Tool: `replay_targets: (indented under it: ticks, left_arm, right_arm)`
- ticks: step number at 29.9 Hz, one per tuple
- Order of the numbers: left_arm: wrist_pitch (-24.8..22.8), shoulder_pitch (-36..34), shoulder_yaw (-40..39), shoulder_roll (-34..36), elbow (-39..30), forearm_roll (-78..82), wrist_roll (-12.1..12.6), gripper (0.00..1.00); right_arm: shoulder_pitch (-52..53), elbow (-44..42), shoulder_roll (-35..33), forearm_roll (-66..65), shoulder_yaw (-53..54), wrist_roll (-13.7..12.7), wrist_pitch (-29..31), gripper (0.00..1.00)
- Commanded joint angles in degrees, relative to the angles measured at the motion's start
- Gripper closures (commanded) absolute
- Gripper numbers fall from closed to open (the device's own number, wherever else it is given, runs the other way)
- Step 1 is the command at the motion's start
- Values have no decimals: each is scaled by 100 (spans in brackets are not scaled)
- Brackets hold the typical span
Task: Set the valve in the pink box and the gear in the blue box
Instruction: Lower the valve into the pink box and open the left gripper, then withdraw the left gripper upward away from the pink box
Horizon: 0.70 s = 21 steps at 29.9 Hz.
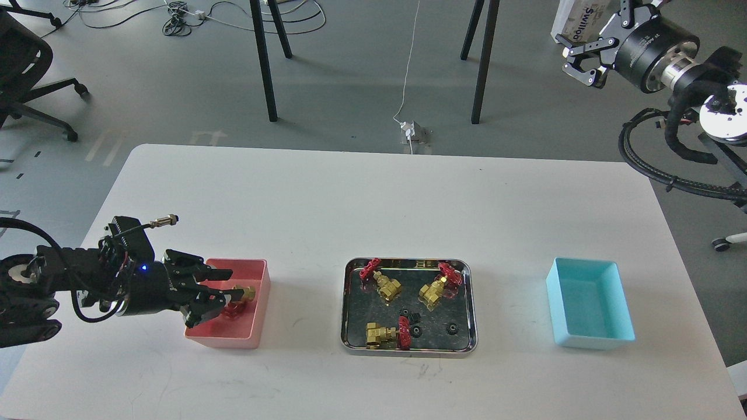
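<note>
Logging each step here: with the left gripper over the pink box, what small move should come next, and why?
Probably lift the left gripper straight up and out of the pink box. Its fingers look spread, and the valve appears to lie inside the box, just past the fingertips, so the drop seems done. Three valves and the gears are in the steel tray.

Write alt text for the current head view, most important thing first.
The left gripper, fingers apart, reaches into the pink box, where a brass valve with a red handwheel lies just past its fingertips. A steel tray at table centre holds three more valves and three small black gears; the blue box sits empty at right, and the right gripper hangs raised beyond the table.
</note>
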Motion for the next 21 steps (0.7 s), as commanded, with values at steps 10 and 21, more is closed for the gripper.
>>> replay_targets:
  ticks: [10, 21]
  left_arm:
    - [-164, -7, -1426, 625, -604, -193, 0, 19]
    - [-1833, 247, -4625, 268, -1573, -4459, 0, 15]
  right_arm:
    - [-37, 12, 9, -87, -106, 17, 26, 1]
    - [-46, 889, 62, -3776, -878, 52, 473, 1]
